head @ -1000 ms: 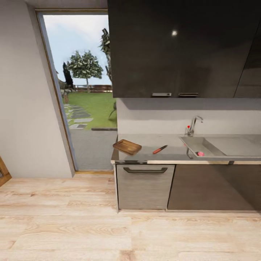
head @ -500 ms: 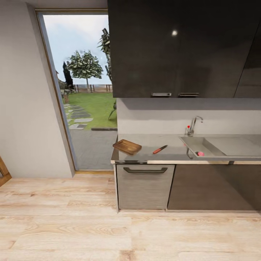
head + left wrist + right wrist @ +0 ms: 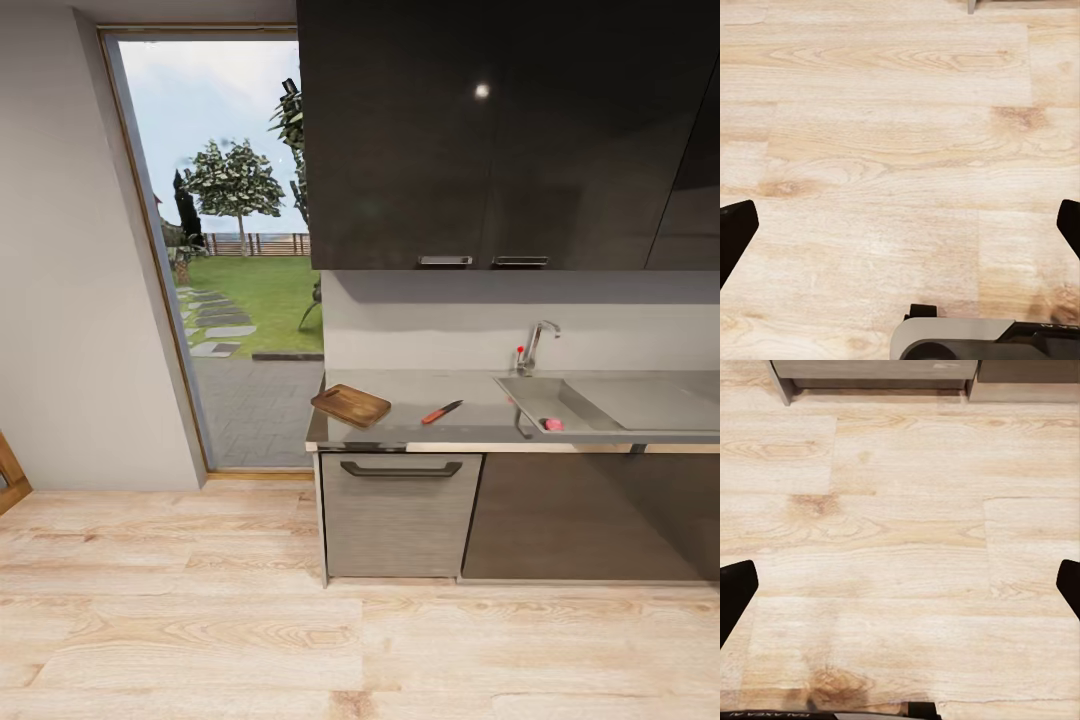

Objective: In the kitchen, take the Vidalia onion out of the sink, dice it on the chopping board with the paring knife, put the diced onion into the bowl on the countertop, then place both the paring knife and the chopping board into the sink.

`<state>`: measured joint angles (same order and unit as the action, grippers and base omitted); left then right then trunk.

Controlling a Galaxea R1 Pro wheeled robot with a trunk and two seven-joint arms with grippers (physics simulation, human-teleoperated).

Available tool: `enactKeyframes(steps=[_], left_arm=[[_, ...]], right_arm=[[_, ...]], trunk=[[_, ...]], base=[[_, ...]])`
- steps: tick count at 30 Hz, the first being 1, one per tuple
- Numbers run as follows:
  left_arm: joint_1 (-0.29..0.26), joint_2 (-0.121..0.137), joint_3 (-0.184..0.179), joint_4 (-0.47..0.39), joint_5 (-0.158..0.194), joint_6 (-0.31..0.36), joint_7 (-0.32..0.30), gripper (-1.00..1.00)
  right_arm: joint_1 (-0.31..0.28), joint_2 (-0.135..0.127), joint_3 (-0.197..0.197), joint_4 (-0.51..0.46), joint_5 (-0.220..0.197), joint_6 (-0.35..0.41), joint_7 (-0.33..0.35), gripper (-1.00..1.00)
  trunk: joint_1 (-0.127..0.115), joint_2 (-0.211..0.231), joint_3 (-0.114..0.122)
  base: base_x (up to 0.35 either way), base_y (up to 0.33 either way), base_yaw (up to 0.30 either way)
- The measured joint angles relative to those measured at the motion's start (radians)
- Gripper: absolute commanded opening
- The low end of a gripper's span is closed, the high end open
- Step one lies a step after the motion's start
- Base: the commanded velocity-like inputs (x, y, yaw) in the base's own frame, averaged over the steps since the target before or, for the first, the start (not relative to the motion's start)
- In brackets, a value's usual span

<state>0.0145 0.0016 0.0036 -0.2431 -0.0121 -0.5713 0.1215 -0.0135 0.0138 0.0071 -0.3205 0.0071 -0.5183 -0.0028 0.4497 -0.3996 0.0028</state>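
A: Where was the Vidalia onion (image 3: 553,424)?

B: In the sink (image 3: 580,402), at its near left corner, a small pink thing. The paring knife (image 3: 441,412) lay on the countertop (image 3: 470,400) left of the sink, and the chopping board (image 3: 350,405) sat further left, over the counter's left end.

A: So nothing was done?

B: By my reading, nothing: onion whole, knife and board untouched. I could not make out the bowl.

A: And the grippers?

B: The left gripper (image 3: 900,225) and right gripper (image 3: 900,585) hung wide apart over the wooden floor (image 3: 200,620), both holding nothing.

A: The room?

B: Dark cabinets (image 3: 500,130) above, a faucet (image 3: 535,345) behind the sink, a glass door (image 3: 225,250) onto a garden at left.
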Motion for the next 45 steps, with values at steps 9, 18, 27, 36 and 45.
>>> enactKeyframes(steps=[9,18,27,36,45], left_arm=[[0.000,0.000,0.001,0.001,0.002,0.000,0.000,1.00],[0.000,0.000,0.001,0.001,0.002,0.000,0.000,1.00],[0.000,0.000,0.001,0.001,0.003,0.000,0.000,1.00],[0.000,0.000,0.002,0.000,0.002,0.001,0.002,1.00],[0.000,0.000,0.002,-0.001,0.003,0.002,0.002,1.00]], right_arm=[[0.000,0.001,-0.001,0.000,0.000,0.004,0.000,1.00],[0.000,-0.001,0.000,0.000,0.000,0.000,0.000,1.00],[0.000,-0.001,0.000,0.000,0.000,0.000,0.000,1.00],[-0.001,0.000,-0.006,-0.054,0.000,0.016,-0.058,1.00],[-0.004,0.002,-0.004,-0.452,0.001,0.336,-0.219,1.00]], trunk=[[0.000,0.000,0.000],[0.000,0.000,0.000],[0.000,0.000,0.000],[0.000,0.000,0.000],[0.000,0.000,0.000]], base=[[0.000,0.000,0.000],[0.000,0.000,0.000],[0.000,0.000,0.000],[0.000,0.000,0.000],[0.000,0.000,0.000]])
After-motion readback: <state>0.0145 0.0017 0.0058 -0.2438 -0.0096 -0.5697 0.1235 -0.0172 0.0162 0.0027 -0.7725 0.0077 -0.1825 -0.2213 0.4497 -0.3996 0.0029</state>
